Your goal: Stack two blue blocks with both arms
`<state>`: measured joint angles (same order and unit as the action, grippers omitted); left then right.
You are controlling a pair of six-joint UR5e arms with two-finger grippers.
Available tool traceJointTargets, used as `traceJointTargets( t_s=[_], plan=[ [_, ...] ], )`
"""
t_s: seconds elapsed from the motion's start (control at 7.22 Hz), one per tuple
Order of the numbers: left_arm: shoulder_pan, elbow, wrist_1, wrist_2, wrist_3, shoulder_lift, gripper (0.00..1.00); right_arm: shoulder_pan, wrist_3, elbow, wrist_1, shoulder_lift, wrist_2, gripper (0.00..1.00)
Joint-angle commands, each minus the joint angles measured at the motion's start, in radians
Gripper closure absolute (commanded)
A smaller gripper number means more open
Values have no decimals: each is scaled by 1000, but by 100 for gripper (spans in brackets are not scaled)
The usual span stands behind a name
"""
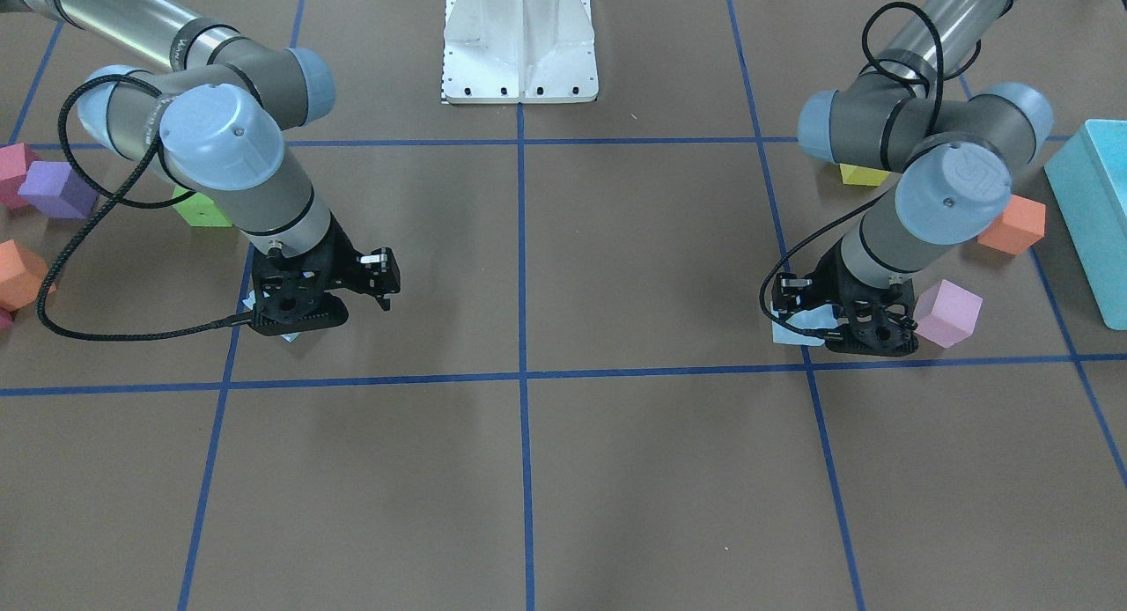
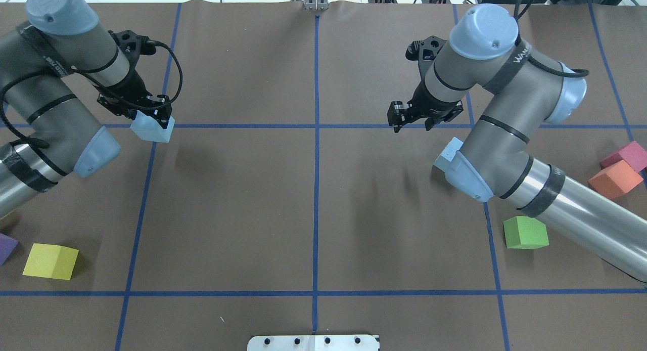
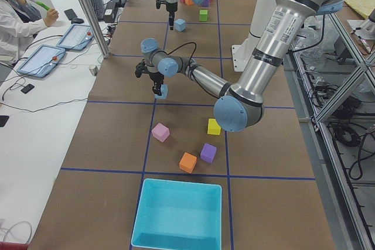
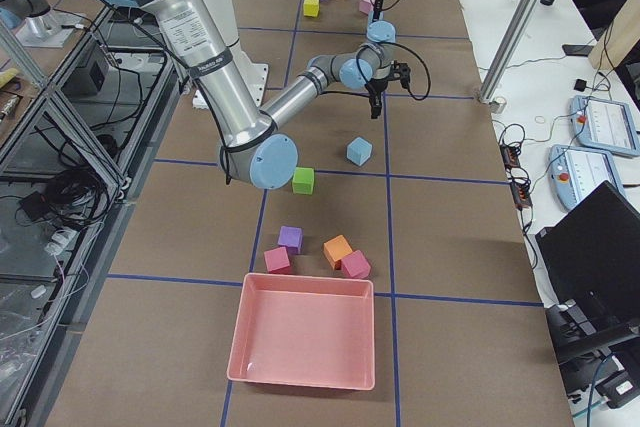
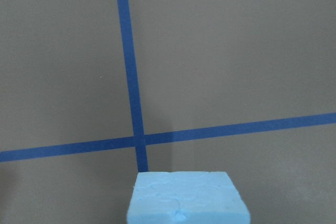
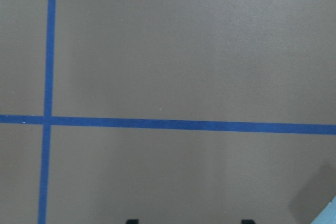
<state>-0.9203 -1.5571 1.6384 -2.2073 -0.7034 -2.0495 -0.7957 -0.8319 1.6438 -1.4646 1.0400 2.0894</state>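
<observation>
My left gripper [image 2: 151,119] is shut on a pale blue block [image 2: 150,130] at the far left of the table, over a crossing of blue tape lines. The block fills the bottom of the left wrist view [image 5: 186,199]. It is clear of the table. My right gripper [image 2: 412,124] is open and empty, held above the table. The second blue block [image 2: 446,156] lies on the table just nearer the robot, partly hidden by the right arm's elbow. Its corner shows in the right wrist view [image 6: 328,216].
A green cube [image 2: 525,233], an orange cube [image 2: 614,179] and a magenta cube [image 2: 627,155] lie near the right arm. A yellow cube [image 2: 50,261] lies near the left arm. A pink cube [image 1: 946,313] and the turquoise box [image 1: 1092,206] are beside the left gripper.
</observation>
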Motion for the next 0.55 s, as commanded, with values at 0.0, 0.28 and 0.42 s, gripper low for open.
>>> traceJointTargets(
  t_s=[0.0,0.28,0.42],
  plan=[
    [0,-1,-6,0,-2,-3,46,-36,248,17,-2,70,3,9],
    [0,-1,-6,1,-2,-3,46,-34,342,8,6,100,-9,9],
    [-2,-1,-6,0,-1,-3,46,-34,387,4,6,101,-9,9]
  ],
)
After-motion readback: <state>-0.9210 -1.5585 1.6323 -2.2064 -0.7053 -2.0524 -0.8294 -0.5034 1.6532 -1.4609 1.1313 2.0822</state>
